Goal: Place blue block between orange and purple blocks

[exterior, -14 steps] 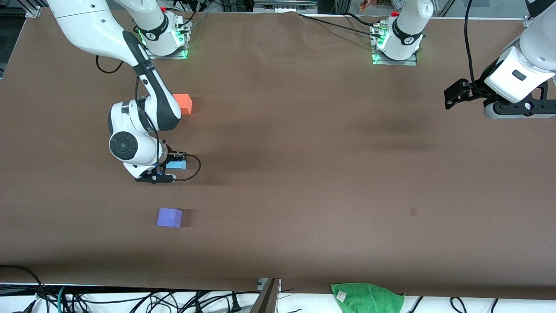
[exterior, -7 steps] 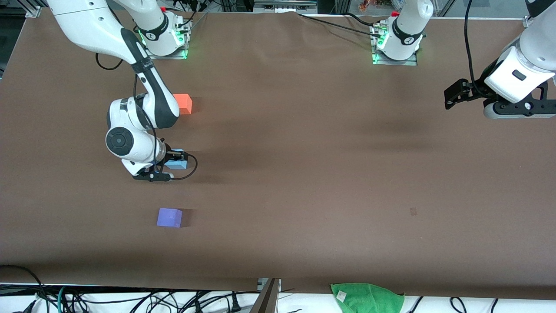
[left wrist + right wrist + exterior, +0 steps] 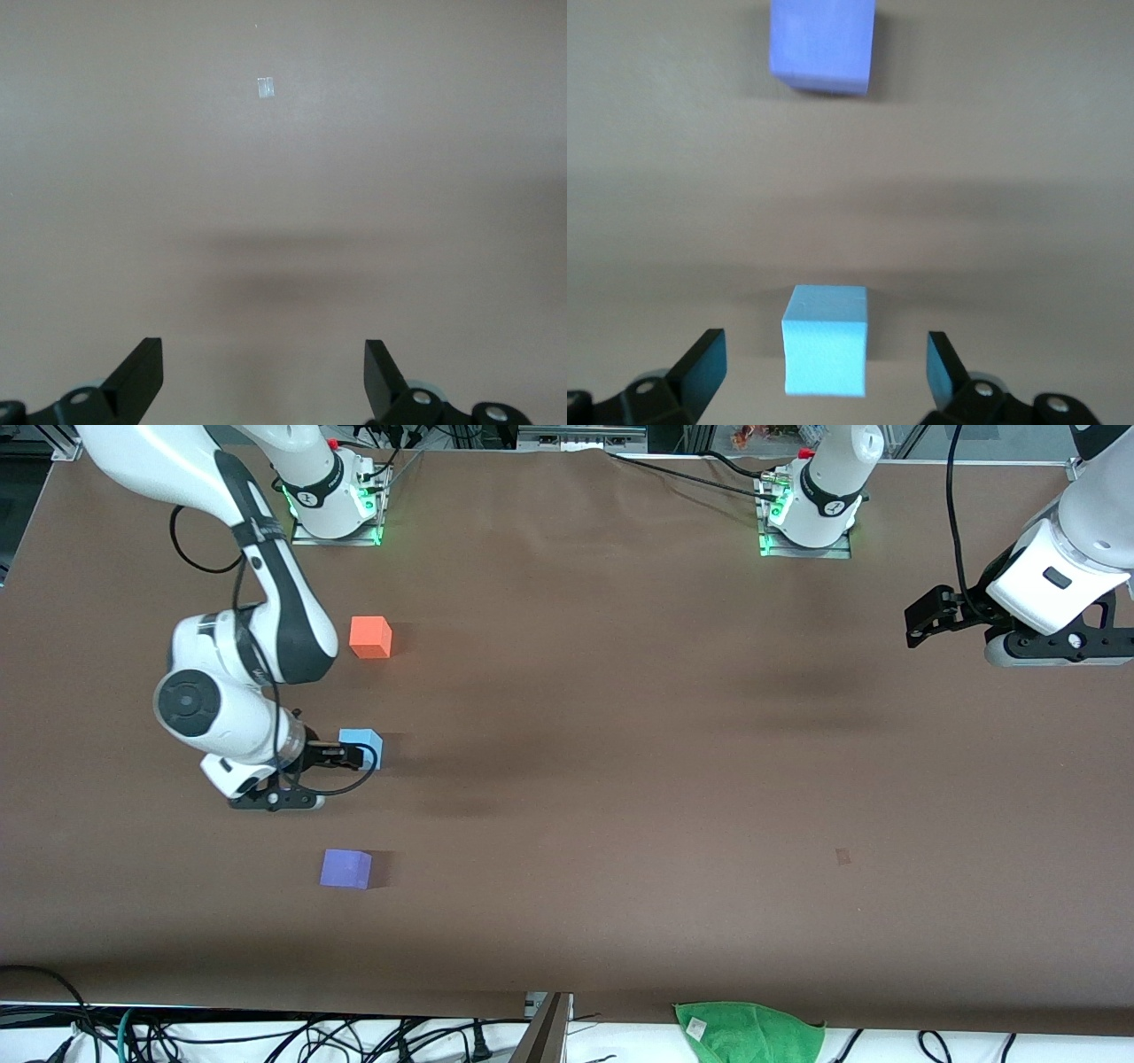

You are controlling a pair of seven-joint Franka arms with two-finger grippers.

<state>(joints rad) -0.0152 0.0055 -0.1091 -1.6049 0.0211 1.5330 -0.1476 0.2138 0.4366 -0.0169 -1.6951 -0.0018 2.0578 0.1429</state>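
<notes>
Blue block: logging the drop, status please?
Right gripper open, clear of blue block. Block down between orange and purple. Left gripper open, waiting.

No readable text, labels, brands or numbers in any view. A small tag on the green cloth (image 3: 749,1033) at the table's (image 3: 620,779) near edge is too small to read; the blocks' faces are plain.

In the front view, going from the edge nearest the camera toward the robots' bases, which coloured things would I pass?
green cloth → purple block → blue block → orange block
</notes>
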